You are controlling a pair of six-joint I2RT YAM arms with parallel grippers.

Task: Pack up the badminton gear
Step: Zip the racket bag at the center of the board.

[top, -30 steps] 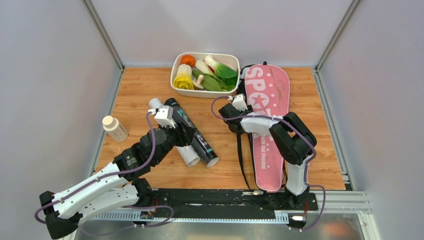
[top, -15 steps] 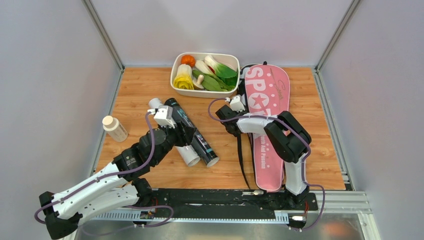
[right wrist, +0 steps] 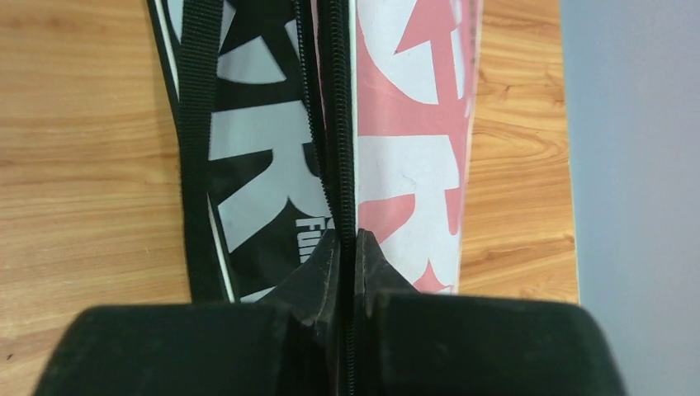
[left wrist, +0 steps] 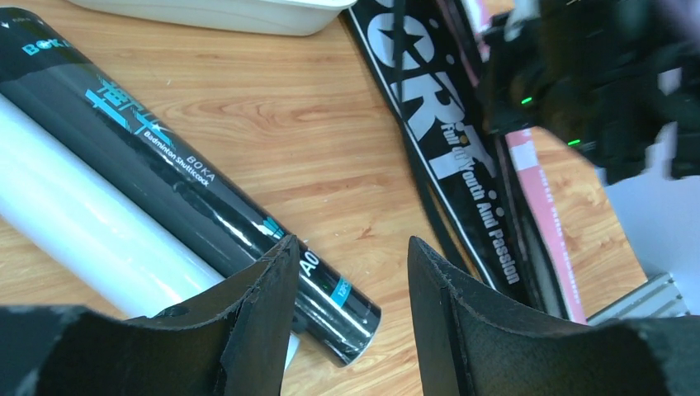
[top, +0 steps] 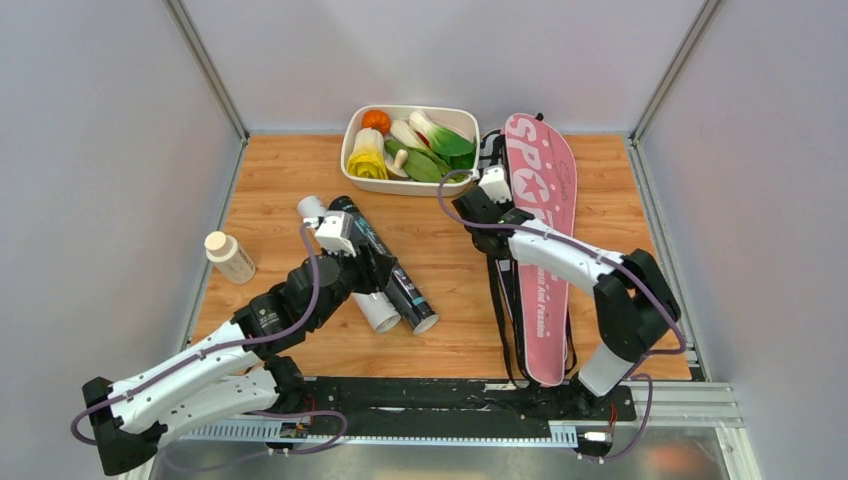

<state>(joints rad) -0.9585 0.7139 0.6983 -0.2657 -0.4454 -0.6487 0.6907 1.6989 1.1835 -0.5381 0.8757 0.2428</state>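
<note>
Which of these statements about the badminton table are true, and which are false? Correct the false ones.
1. The right gripper is shut on the zip edge of the pink "SPORT" racquet cover. True.
2. The left gripper clamps the glossy black shuttlecock tube. False: its fingers are open over the tube's end.
3. The black tube and the long white tube lie side by side. True.
4. The white rectangular tray holds shuttlecocks. False: it holds toy vegetables.
</note>
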